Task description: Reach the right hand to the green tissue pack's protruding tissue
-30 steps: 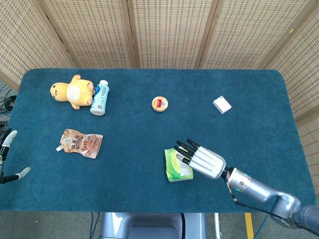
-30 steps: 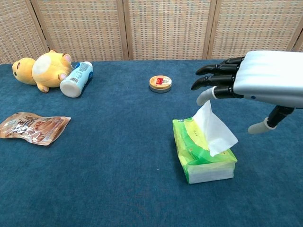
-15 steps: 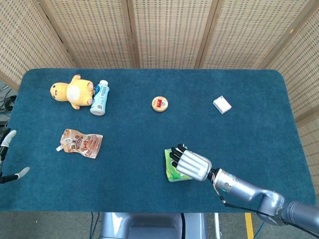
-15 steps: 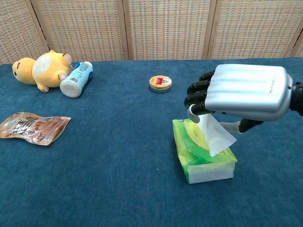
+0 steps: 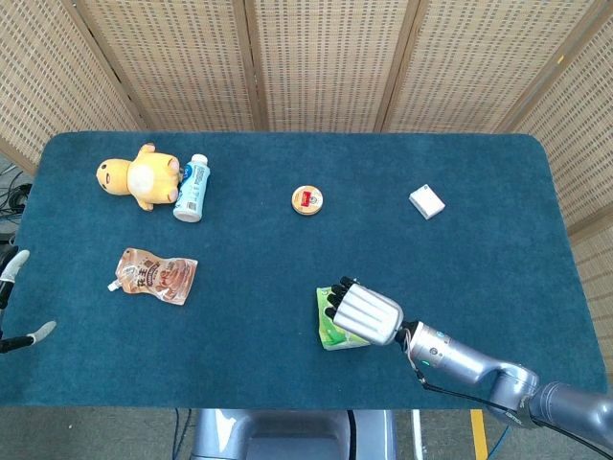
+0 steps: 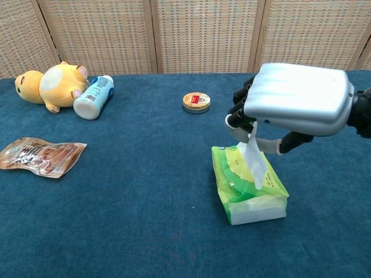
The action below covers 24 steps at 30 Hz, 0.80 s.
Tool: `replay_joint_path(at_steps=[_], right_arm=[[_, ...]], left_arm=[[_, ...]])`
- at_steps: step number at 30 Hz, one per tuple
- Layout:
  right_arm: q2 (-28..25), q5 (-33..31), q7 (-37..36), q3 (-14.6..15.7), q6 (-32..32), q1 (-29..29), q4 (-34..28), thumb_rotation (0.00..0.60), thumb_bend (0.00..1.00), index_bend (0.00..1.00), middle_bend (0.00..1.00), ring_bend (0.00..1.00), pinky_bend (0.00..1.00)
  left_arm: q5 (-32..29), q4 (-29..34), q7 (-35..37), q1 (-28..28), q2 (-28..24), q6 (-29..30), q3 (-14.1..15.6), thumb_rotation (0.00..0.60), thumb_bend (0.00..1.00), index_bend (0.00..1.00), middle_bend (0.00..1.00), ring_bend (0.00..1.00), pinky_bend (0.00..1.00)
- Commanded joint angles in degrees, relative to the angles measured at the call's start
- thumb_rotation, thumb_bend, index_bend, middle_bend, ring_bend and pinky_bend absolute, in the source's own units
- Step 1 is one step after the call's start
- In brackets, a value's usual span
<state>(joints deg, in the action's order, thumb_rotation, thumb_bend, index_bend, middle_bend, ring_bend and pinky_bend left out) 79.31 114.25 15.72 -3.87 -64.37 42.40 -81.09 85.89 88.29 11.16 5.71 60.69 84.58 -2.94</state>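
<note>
Tissue pack [image 6: 250,194], green and lying flat on the blue worktop [image 6: 145,231], sits nearest the robot, a little right of centre. Its white tissue [image 6: 255,165] stands up from the top slot, and the upper end runs in under the right hand [image 6: 295,99], which hovers directly above the pack with the silver back turned upward. The dark fingers [image 6: 236,116] curl down around the top of the tissue, so the sheet looks pinched there, though the exact contact is hidden beneath the palm. In the head view the right hand [image 5: 362,312] covers most of the tissue pack [image 5: 330,331], with only the green left edge showing.

At the far left edge of the head view, small parts of the left hand [image 5: 19,302] show over the worktop's edge; I cannot tell how its fingers are set.

Further out on the left lies a brown snack pouch [image 6: 42,156]. Beyond it, near the back left, a yellow plush toy [image 6: 49,81] lies touching a white bottle [image 6: 94,97] on its side. A small round tin [image 6: 196,102] sits mid-worktop toward the back, and a small white box [image 5: 426,201] lies to the right of it, seen in the head view only. A wicker screen [image 6: 203,35] stands behind.
</note>
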Motion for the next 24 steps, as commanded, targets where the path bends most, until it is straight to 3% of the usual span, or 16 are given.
replay_joint_path(at_steps=[1,5,10,13,20,24], right_arm=[[-0.5,-2.4,-3.1,-2.3,-3.0,0.1,-1.2,0.6,0.66,0.65,0.59,0.49,0.54],[-1.0,-8.5,-6.7,-6.7,-4.6,0.1,-2.9,0.6,0.67,0.65,0.59,0.49,0.54],[-0.9,-24.7,-10.7,-16.3,-2.4,0.7,-4.0,0.6,0.67,0.65,0.59,0.49,0.54],[-0.2,-33.8,-8.9,-20.7,-0.1,1.6,-2.2,0.6,0.67,0.65,0.59,0.49,0.54],[5.0,-54.1,-2.2,-26.3,4.5,4.3,4.7,0.6,0.67,0.65,0.59,0.49,0.54],[8.4,-63.2,-2.0,-27.9,6.9,5.6,7.9,0.6,0.68,0.65,0.59,0.49,0.54]], left_arm=[[0.1,-0.1,0.2,0.0,0.0,0.0,0.0,0.6,0.0,0.0,0.0,0.0,0.0],[0.1,-0.1,0.4,-0.1,0.0,0.3,0.0,0.6,0.0,0.0,0.0,0.0,0.0],[0.3,0.2,0.9,-0.2,-0.3,0.6,0.0,0.6,0.0,0.0,0.0,0.0,0.0],[0.4,0.2,1.1,-0.2,-0.4,0.5,0.1,0.6,0.0,0.0,0.0,0.0,0.0],[0.2,0.0,2.3,-0.1,-0.7,0.1,0.0,0.6,0.0,0.0,0.0,0.0,0.0],[-0.2,-0.2,3.2,0.1,-1.0,-0.5,-0.1,0.6,0.0,0.0,0.0,0.0,0.0]])
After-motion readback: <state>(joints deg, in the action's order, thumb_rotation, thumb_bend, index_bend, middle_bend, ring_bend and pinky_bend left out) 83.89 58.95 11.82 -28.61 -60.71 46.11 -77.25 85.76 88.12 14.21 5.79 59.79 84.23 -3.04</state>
